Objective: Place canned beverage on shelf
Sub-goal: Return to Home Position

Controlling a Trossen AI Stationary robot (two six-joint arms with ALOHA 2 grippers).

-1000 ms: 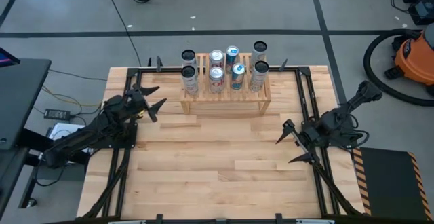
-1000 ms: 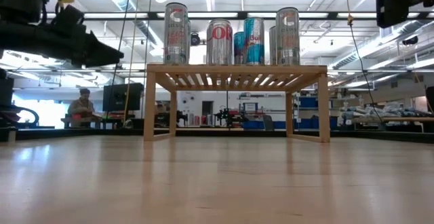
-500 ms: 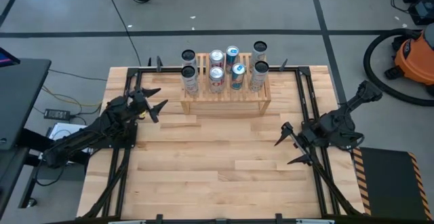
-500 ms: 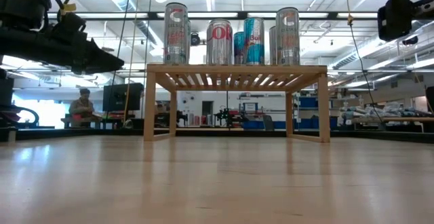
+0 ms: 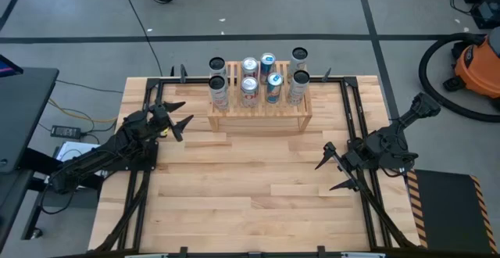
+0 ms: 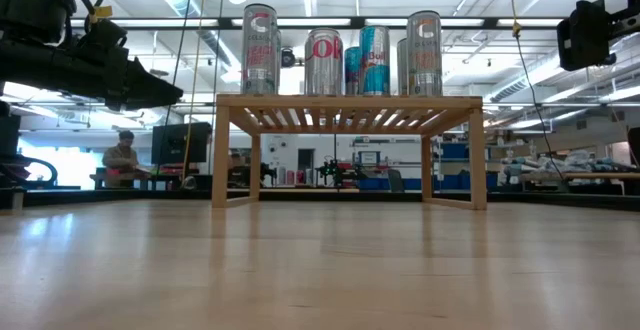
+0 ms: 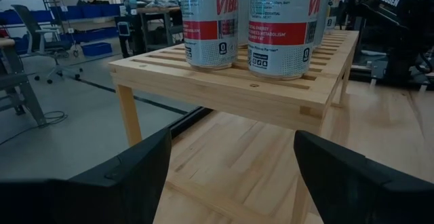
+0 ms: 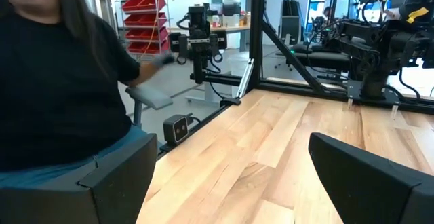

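Both spread and empty, your left gripper (image 5: 177,116) and right gripper (image 5: 324,177) have sunk slightly homeward; the light slatted-wood shelf (image 5: 258,112) at the far edge of the desk (image 5: 250,203) looks fully stocked.

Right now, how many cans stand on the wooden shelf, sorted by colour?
Blue cans: 2
Silver or white cans: 6
Total: 8 cans
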